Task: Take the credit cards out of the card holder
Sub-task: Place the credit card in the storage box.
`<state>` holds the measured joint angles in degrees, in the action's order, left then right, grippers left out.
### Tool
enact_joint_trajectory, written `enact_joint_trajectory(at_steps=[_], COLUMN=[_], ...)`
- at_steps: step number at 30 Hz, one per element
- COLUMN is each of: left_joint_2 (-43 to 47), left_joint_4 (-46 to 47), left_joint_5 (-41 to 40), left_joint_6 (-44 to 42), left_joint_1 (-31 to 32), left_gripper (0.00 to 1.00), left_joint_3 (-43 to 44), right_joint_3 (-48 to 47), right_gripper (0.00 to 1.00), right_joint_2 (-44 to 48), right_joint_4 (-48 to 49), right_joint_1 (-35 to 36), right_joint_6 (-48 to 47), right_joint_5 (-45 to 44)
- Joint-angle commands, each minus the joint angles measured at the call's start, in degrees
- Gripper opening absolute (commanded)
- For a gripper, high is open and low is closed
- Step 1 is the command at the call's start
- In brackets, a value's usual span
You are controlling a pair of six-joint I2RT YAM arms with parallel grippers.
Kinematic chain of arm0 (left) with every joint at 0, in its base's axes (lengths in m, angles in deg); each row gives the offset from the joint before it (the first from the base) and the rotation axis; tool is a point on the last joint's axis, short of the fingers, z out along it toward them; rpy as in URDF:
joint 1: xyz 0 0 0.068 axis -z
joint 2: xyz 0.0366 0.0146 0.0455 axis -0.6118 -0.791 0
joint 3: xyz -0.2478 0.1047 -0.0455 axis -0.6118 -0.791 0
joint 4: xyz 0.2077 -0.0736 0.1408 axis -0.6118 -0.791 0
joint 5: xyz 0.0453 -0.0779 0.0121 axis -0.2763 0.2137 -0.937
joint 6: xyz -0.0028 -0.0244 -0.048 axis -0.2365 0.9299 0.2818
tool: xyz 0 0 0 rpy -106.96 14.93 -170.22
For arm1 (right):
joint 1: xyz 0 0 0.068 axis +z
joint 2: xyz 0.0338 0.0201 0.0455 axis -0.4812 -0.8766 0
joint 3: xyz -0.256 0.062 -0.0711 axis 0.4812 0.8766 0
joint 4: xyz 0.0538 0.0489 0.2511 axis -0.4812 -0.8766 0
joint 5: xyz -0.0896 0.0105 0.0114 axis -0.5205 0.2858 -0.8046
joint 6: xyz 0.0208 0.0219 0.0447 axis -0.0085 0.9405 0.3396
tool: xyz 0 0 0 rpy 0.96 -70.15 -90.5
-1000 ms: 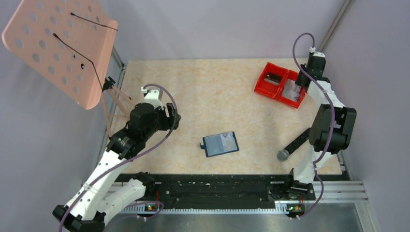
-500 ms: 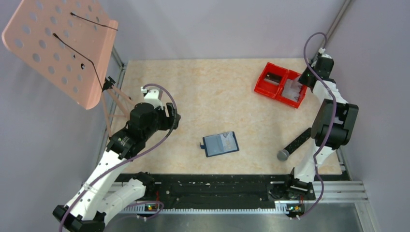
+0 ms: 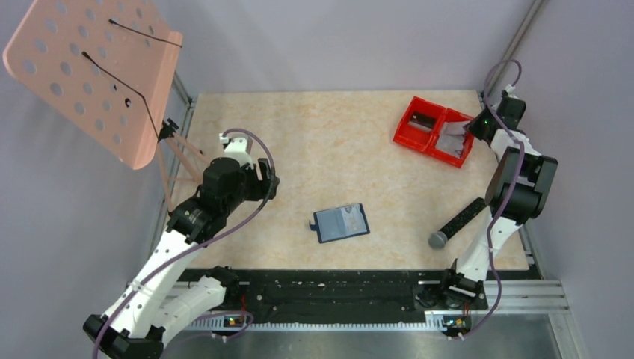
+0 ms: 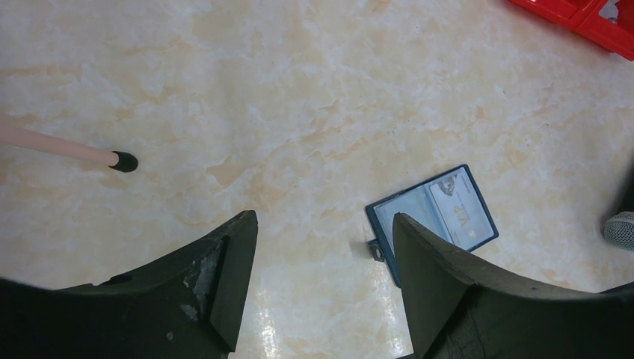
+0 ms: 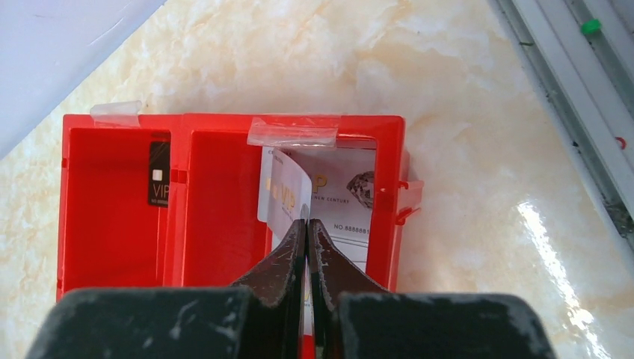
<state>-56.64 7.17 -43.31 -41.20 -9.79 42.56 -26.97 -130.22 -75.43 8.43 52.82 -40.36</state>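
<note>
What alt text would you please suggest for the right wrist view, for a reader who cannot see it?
The right gripper is shut on a pale card, held on edge over the right compartment of a red bin. A second pale card lies in that compartment and a black card sits in the left one; the bin stands on a marbled table.
</note>
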Motion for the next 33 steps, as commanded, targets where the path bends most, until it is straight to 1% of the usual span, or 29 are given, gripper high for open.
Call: enact_joint_trajectory(at_steps=[1,7,11,16,23,33], left_joint_2=[-0.5,-0.6,-0.7,-0.7,-0.5,0.0], left_joint_4=[2.9,2.9,3.0,2.9,2.9,2.8], left_joint_5=[0.4,0.3,0.5,0.5,0.8,0.9], left_joint_6=[-0.5,-0.5,-0.6,-0.6,-0.6,-0.5], left_joint_1=[-0.4,-0.6,-0.5,-0.5,-0.7,-0.7], left_gripper=[0.72,0.72,0.72,0.72,0.72,0.72], left_joint_3=[-0.3,-0.3,-0.3,-0.2,-0.3,-0.4], right_joint_3=[-1.6,-1.1,-1.0,-1.3,-3.2,-6.8], right_gripper=[0.0,0.0,0.07,0.12,0.21,0.26], right_joint_2=[-1.5,-2.7,-3.3,-3.3,-3.4,-3.2], right_joint_4=[3.9,5.3,5.3,5.2,3.1,-1.3], right_joint_1=[-0.2,-0.2,-0.1,-0.1,-0.1,-0.2], right_joint_6=[1.8,3.7,4.6,4.7,4.8,5.3], right_joint_5=[1.1,-0.8,-2.4,-3.4,-4.7,-5.9])
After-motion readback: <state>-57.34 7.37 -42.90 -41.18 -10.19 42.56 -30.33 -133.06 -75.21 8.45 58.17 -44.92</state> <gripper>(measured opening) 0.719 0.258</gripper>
